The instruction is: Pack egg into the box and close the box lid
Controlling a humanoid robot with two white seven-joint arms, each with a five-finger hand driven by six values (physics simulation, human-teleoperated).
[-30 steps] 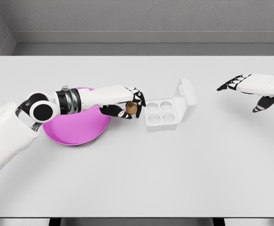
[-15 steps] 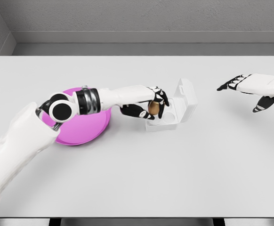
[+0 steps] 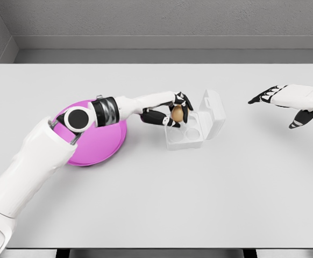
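Pink plate [image 3: 92,153] sits w/ nothing seen on it. Egg [image 3: 177,113] is gripped in the left hand [image 3: 173,111] fingers, held right over the box [image 3: 186,134], not seated yet. Lid [image 3: 213,110] is up. Right hand [image 3: 277,97] is hung well apart, fingers open. Approx halfway imo.
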